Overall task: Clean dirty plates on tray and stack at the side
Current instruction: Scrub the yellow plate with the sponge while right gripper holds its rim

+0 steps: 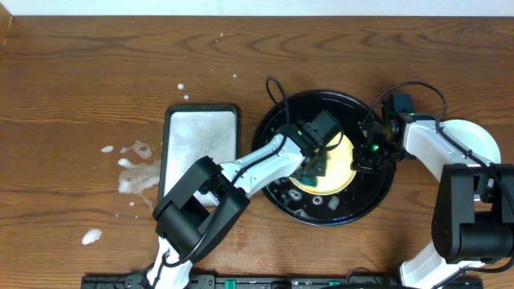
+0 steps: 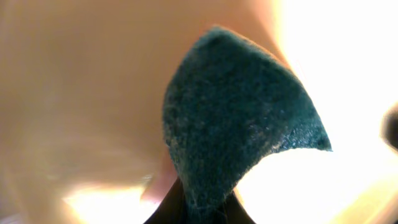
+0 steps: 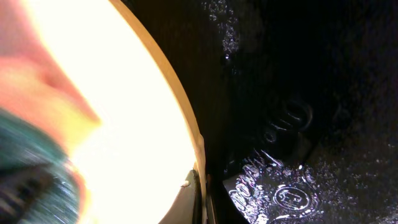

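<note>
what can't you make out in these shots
- Smears on the yellow plate: overhead, covered by the left gripper and its sponge; both wrist views are washed out by glare.
- Jaws of the right gripper: overhead too small and dark; only the right wrist view shows them, closed on the plate's rim.
- The other plate, a white one: overhead, partly hidden by the right arm.
- Embossed lettering on the tray: right wrist view, too blurred to read.

Left arm (image 1: 249, 168): reaches from the lower left of the overhead frame up and right to the centre; white links, black joints.
Left gripper (image 1: 316, 163): pointed down at frame centre, fingers pinched on a green scouring pad (image 2: 236, 112).
Right arm (image 1: 438, 144): rises along the right edge, then folds back leftward at upper right.
Right gripper (image 1: 363, 158): low, just right of centre, facing the left one — its fingers are closed.
</note>
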